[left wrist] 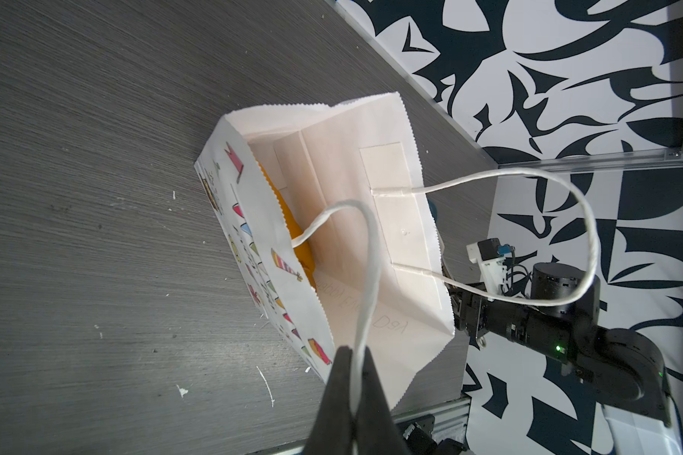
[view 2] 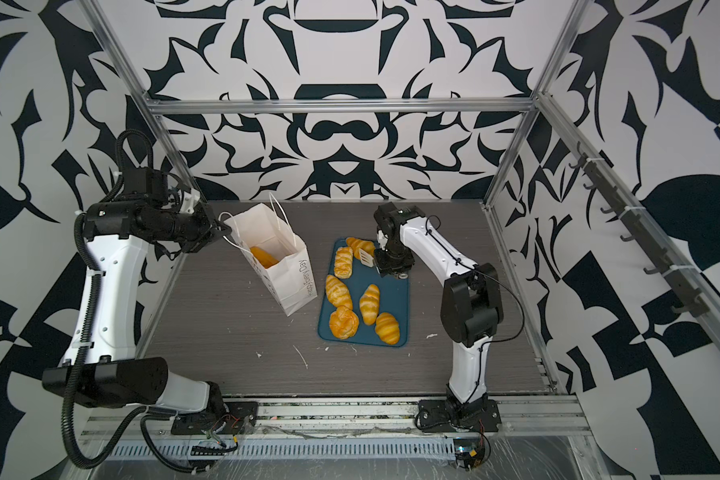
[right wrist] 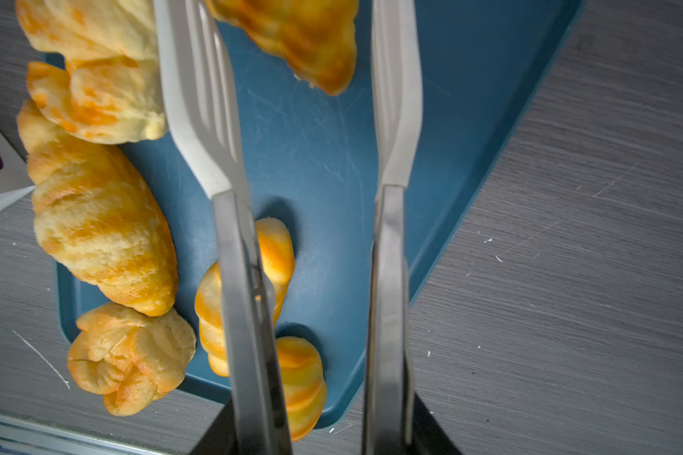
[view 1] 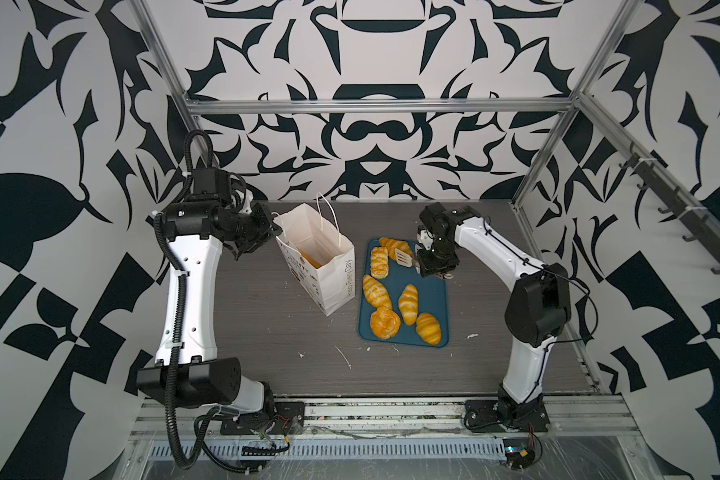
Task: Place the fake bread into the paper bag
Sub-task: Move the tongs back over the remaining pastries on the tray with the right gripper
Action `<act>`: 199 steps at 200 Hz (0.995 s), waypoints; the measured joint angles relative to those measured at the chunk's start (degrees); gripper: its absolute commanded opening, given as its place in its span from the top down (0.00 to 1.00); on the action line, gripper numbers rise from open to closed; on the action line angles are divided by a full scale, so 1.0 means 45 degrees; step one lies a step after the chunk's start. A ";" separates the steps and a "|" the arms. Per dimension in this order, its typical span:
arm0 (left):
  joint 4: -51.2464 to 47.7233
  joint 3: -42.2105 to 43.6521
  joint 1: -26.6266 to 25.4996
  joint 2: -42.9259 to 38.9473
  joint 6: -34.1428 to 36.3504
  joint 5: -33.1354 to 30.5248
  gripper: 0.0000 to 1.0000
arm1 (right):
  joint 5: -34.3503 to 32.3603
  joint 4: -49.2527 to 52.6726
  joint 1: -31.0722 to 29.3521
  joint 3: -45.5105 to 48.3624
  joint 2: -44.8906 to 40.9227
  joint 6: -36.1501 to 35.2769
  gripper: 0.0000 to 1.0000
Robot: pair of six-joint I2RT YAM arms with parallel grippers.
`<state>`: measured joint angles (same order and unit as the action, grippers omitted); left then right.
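Each arm has white moulded link shells joined by black joint housings. The left arm (view 1: 200,299) carries black corrugated conduit (view 1: 170,411). The right arm (view 1: 474,239) carries thin black cable (view 1: 508,248).

I'm looking at a white paper bag (view 1: 334,286) with white cord handles (left wrist: 586,220), grey lettering, and small pink, blue and yellow pennant prints. The bread (view 1: 376,291) is glossy golden-orange streaked with pale yellow, and the tray (view 1: 432,291) is teal-blue. My table (view 1: 267,332) is grey wood-grain, the walls (view 1: 375,62) are white with bold black ornamental shapes, and the tongs (right wrist: 198,98) are off-white with silvery handles.
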<state>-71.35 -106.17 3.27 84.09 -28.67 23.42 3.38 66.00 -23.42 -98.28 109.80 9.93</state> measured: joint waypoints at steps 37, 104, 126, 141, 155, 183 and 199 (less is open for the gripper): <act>0.0000 0.0000 0.0019 0.0019 -0.0010 0.0044 1.00 | -0.0209 -0.0010 -0.0044 -0.0214 0.0262 -0.0112 0.51; 0.0000 0.0000 0.0024 0.0136 -0.0010 0.0097 1.00 | -0.0471 0.0039 -0.0044 -0.0515 0.0534 -0.0257 0.51; 0.0000 0.0000 0.0034 0.0136 -0.0010 0.0102 1.00 | -0.0476 0.0044 -0.0044 -0.0622 0.0690 -0.0291 0.51; 0.0005 0.0000 0.0058 0.0141 -0.0010 0.0102 1.00 | -0.0471 0.0039 -0.0044 -0.0680 0.0801 -0.0306 0.51; 0.0010 0.0000 0.0073 0.0136 -0.0010 0.0102 1.00 | -0.0461 0.0053 -0.0044 -0.0680 0.0865 -0.0316 0.53; 0.0049 0.0000 0.0107 0.0136 -0.0010 0.0102 1.00 | -0.0432 0.0034 -0.0044 -0.0680 0.0869 -0.0393 0.61; 0.0068 0.0000 0.0121 0.0136 -0.0010 0.0102 1.00 | -0.0447 0.0029 -0.0044 -0.0675 0.0869 -0.0398 0.66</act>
<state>-71.05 -106.17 3.81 84.71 -28.71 23.88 1.37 66.13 -23.62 -101.32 113.71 8.14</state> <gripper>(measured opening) 0.052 0.371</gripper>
